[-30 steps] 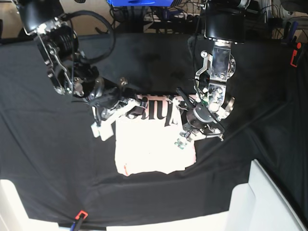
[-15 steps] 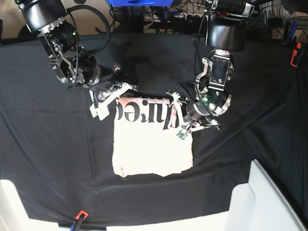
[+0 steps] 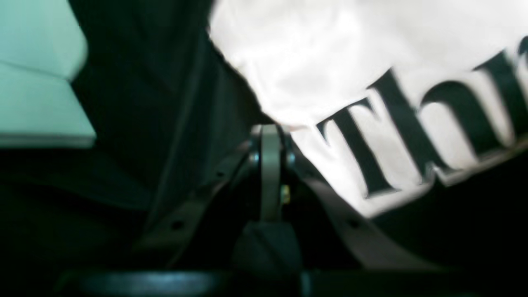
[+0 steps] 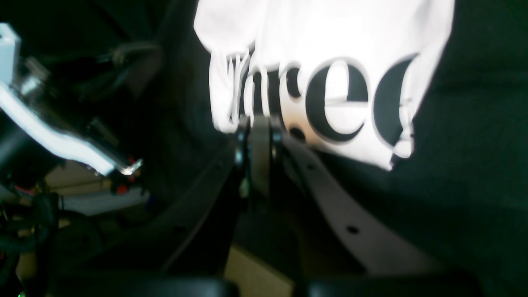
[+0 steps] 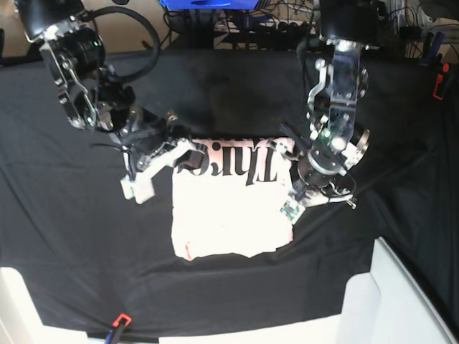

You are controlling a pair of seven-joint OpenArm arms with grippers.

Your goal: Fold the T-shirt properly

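The T-shirt (image 5: 228,204) lies folded into a rough rectangle at the centre of the base view, on the black cloth (image 5: 64,236), with its black lettering along the upper edge. The right gripper (image 5: 183,153) sits at the shirt's upper left corner; in its wrist view the jaws are pressed together at the printed edge (image 4: 313,82), holding nothing. The left gripper (image 5: 288,159) sits at the upper right corner; its wrist view shows the jaws closed empty above the shirt's edge (image 3: 371,82) beside the letter T. A white panel (image 5: 387,301) occupies the lower right of the frame.
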